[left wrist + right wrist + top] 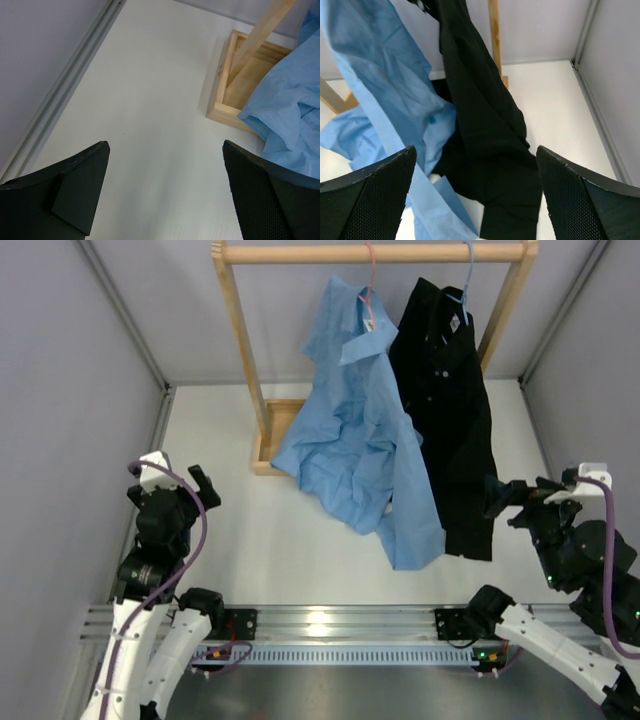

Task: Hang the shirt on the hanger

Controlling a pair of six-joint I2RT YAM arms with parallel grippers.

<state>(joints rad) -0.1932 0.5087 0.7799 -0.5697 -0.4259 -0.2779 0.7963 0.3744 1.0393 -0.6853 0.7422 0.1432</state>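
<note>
The light blue shirt (362, 430) hangs from the pink wire hanger (370, 285) on the wooden rail (370, 252). Its lower part trails onto the white table. It also shows in the left wrist view (290, 110) and the right wrist view (380, 85). My left gripper (180, 485) is open and empty at the near left, well clear of the shirt; in the left wrist view (165, 185) only bare table lies between its fingers. My right gripper (510, 502) is open and empty at the near right, in the right wrist view (476, 190) facing the hanging clothes.
A black button-up shirt (450, 410) hangs on a pale blue hanger (466, 280) right of the blue shirt. The wooden rack has two uprights and a wooden base tray (225, 85). Grey walls enclose the white table (260, 530).
</note>
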